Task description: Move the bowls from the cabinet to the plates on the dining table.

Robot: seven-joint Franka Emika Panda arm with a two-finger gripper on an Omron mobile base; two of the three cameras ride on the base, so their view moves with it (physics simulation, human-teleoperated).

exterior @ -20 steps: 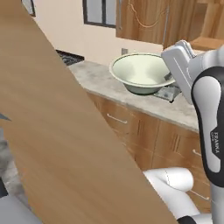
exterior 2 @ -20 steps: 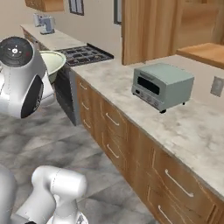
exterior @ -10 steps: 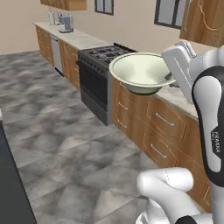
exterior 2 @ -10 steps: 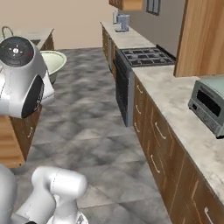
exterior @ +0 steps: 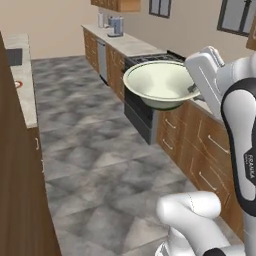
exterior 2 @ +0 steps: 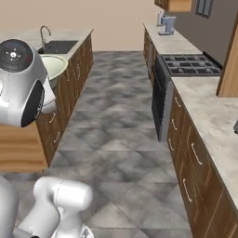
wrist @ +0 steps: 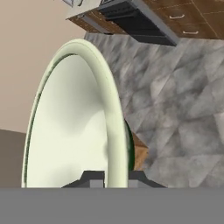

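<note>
One bowl (exterior: 161, 83) pinched by gripper (wrist: 111, 177), sink (exterior 2: 56, 46) in right cam

So the claw (wrist: 110, 177) has its two dark tips clamped on the rim of the cream-white bowl (wrist: 70, 127), one tip on the inside and one on the outside. The bowl is held roughly level straight ahead of the claw, its pale hollow facing up, with a thin green line running round just inside the lip. Beyond it there's grey stone-tile floor (wrist: 175, 100), and further off a run of brown wooden drawers (wrist: 192, 13) with a black oven (wrist: 135, 19) set in.
</note>
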